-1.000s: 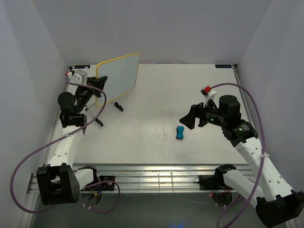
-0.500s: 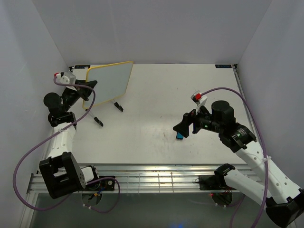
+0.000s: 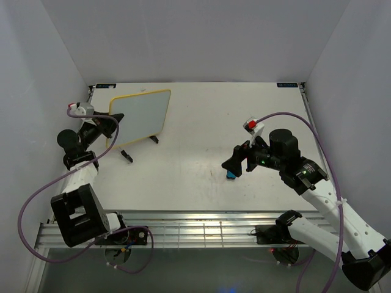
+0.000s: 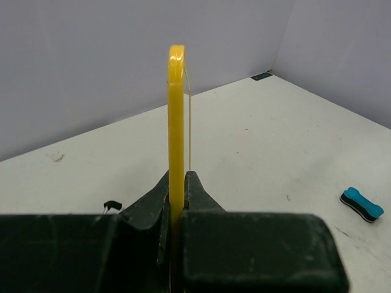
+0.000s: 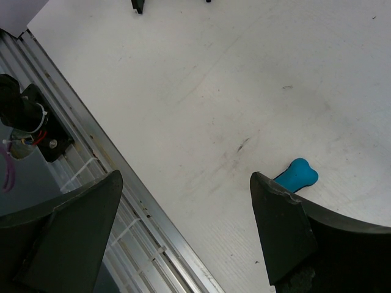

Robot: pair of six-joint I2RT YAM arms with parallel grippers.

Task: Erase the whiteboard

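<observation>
Both arms matter: left gripper (image 4: pixel 177 183) pinches yellow-rimmed white whiteboard (image 3: pixel 142 112); centre wide-open right gripper (image 5: pixel 184 177) squarely over blue bone-shaped eraser (image 5: pixel 297 173).

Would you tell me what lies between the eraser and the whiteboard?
Bare table, save a black foot beside the whiteboard, seen in the top view.

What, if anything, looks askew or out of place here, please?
The whiteboard leans askew, far left on the table, pinched by its yellow rim in the left gripper. Nothing else stands out.
</observation>
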